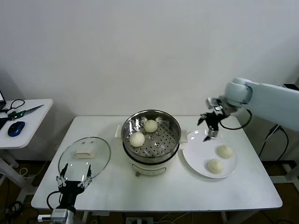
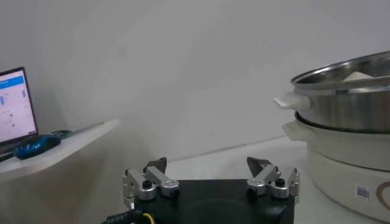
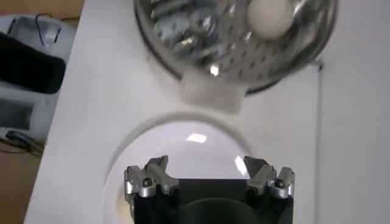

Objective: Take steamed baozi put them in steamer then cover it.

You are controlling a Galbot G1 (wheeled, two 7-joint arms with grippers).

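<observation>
A white table point(image 1: 154, 196) is seen in front of the robot, and a smaller side table point(image 1: 28, 116) stands at its left, where a blue mouse point(image 1: 15, 128) and scissors point(image 1: 23, 112) are placed. In the left wrist view a lit laptop screen point(image 2: 13, 105) is also seen there.

The steamer point(image 1: 151, 140) — a shiny steel basket on a white pot base — stands in the middle of the table, uncovered. Two steamed buns are lying inside it on the perforated bottom: one point(image 1: 150, 125) toward the back, the other point(image 1: 137, 139) nearer the left front.

The white plate point(image 1: 196, 158) is placed just to the right of the steamer. Two more buns are resting on it, one point(image 1: 225, 151) behind the other point(image 1: 215, 166), close together.

The glass lid point(image 1: 84, 157) with its cream handle is lying flat on the table at the left of the steamer, apart from it.

The right gripper point(image 1: 208, 125) is held above the back edge of the plate, between the steamer and the buns; its fingers are spread wide and nothing is held between them.

The left gripper point(image 1: 74, 178) is parked at the front left corner, just in front of the lid, also spread and empty
</observation>
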